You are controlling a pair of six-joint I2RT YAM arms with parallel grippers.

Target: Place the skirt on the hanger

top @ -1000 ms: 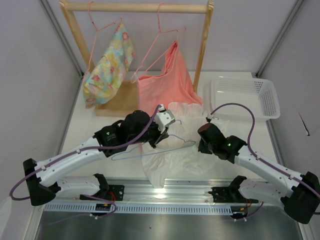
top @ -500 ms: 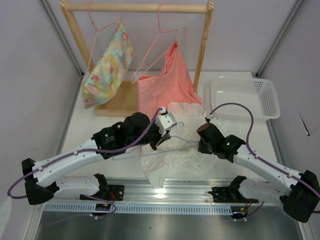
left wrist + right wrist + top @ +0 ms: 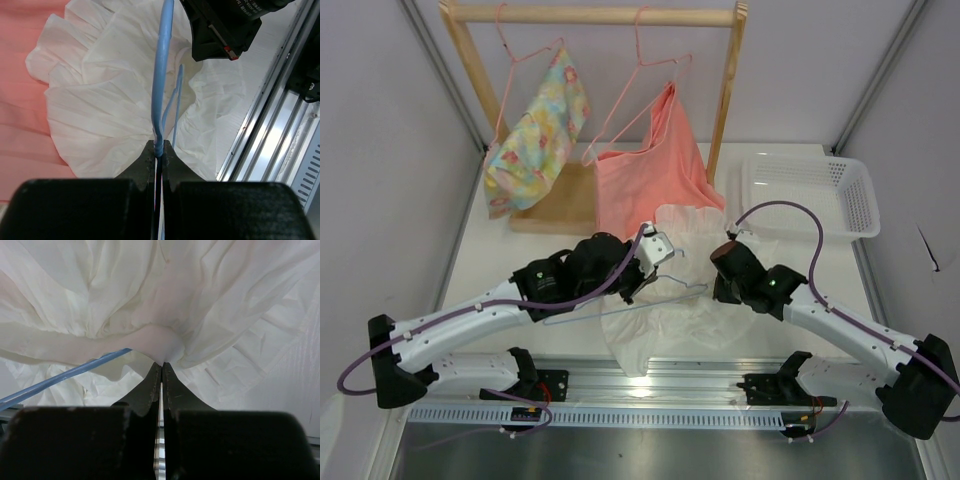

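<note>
The left pincer [image 3: 658, 252] was found clamped on the hanger [image 3: 610, 308], with the blue wire pinched between its closed jaws, near the hook end as far as could be made out. The hanger was carried edge-on above the skirt [image 3: 670, 325]. The skirt lay bunched on the counter [image 3: 495, 265] between the two arms, just in front of the salmon garment [image 3: 655, 170] hung on the wooden rack [image 3: 600, 15]. The right pincer [image 3: 722, 275] was shut on a fold of the skirt's thin fabric, and that fold was held raised off the counter. Over the last second little shift was noted: both pincers had been kept almost where they were, and the gap between them had not clearly changed. The ruffled hem lay much as it had a second earlier. In the right wrist view the wire [image 3: 60, 376] was seen running up to the lifted fold [image 3: 150, 290] and was lost behind it, right beside the closed pincer tips [image 3: 161, 369]. The hanger's shoulder was therefore judged to be at the mouth of the garment, perhaps just entering; whether it was truly inside could not be told. The threading was judged begun, not finished, and the skirt was not yet carried by the hanger.
</note>
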